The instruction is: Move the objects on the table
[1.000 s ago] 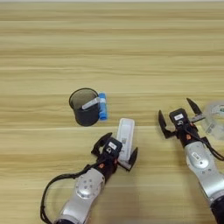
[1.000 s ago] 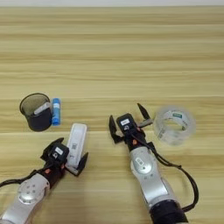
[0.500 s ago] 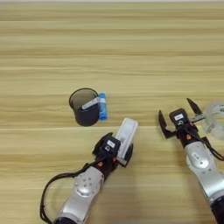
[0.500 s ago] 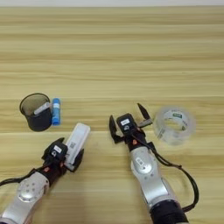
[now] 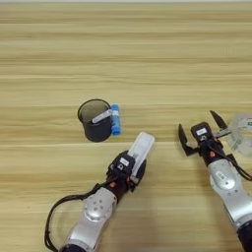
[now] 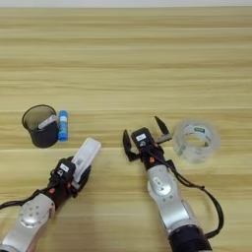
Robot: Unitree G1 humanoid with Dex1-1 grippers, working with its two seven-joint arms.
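The left gripper (image 5: pixel 132 170) was clamped on the flat white rectangular test cassette (image 5: pixel 141 148), its long axis pointing up-right toward the far table (image 5: pixel 147 49), still to be placed, while the black mesh cup (image 5: pixel 95 119), short blue tube (image 5: pixel 115 119) and spread-fingered right gripper (image 5: pixel 201 132) sat untouched.

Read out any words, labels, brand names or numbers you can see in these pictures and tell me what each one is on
None can be read.
Blue tube: white label, print too small.
Clear tape roll: dark mark on the inner core, too blurred.
Left claw and right claw: a small white sticker on each, text illegible.
White test cassette, held in the left claw: no legible marking.
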